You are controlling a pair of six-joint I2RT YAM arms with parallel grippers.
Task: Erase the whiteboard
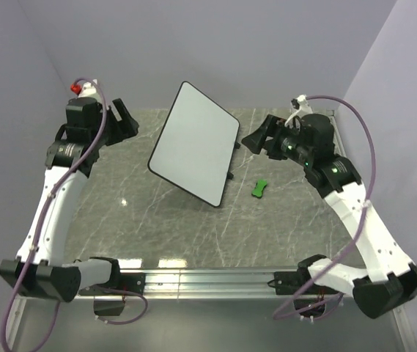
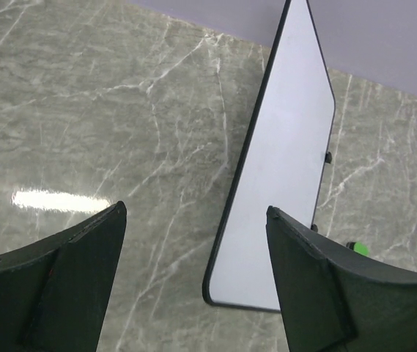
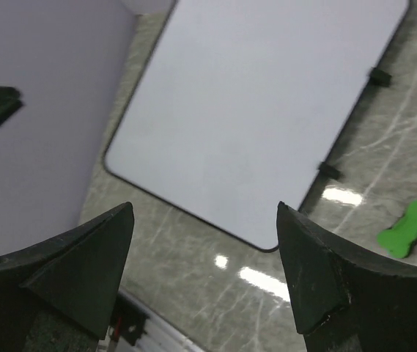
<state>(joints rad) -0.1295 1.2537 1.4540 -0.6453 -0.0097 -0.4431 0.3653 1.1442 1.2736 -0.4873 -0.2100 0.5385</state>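
The whiteboard (image 1: 193, 143) stands propped at the centre of the overhead frame on the grey marble worktop (image 1: 142, 220), its face blank in all three views (no red mark shows anywhere). The left hand (image 2: 196, 213), at upper left, and the right hand (image 3: 205, 209), right of centre, hover with fingers spread wide, holding nothing. A green eraser (image 1: 259, 188) lies just right of the board's lower corner. Judging by the clean face, the wiping looks complete, with nothing evident left.
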